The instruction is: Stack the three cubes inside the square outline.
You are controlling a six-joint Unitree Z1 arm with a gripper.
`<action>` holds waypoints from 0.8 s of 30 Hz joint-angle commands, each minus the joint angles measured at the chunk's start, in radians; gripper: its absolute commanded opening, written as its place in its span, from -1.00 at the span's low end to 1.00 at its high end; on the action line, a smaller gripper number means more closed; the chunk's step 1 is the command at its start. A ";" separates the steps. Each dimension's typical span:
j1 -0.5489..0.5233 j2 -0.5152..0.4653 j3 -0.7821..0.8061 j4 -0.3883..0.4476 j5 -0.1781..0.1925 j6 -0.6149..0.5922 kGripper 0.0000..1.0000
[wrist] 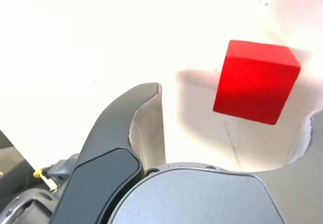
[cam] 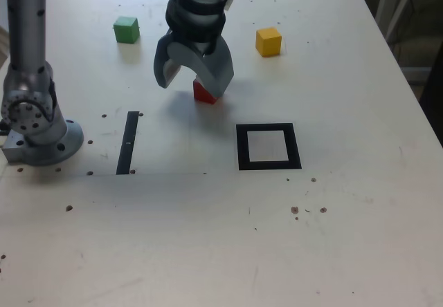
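The red cube (cam: 205,94) rests on the white table, partly hidden behind one finger in the exterior view. My gripper (cam: 190,86) hangs open just over it, its jaws spread wide to either side. In the wrist view the red cube (wrist: 256,80) lies between the two fingers (wrist: 146,128), nearer the one at the picture's edge and clear of the other. The green cube (cam: 126,29) sits at the back on the exterior view's left, the yellow cube (cam: 268,41) at the back right. The square outline (cam: 242,146) lies in front of the red cube, slightly to the right, with nothing in it.
A thin black strip (cam: 128,142) lies on the table at the exterior view's left. The arm's grey base (cam: 34,124) stands beside it at the left edge. Small dark specks dot the tabletop. The table's right edge runs past the yellow cube.
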 commanded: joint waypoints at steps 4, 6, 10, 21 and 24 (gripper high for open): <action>-0.001 0.026 -0.024 -0.004 0.006 0.021 0.75; -0.001 0.029 -0.029 -0.006 0.013 0.024 0.71; 0.000 0.042 -0.029 -0.021 0.022 0.024 0.57; 0.001 0.050 -0.022 -0.071 0.012 0.024 0.03; 0.001 0.048 -0.018 -0.089 0.009 0.024 -0.08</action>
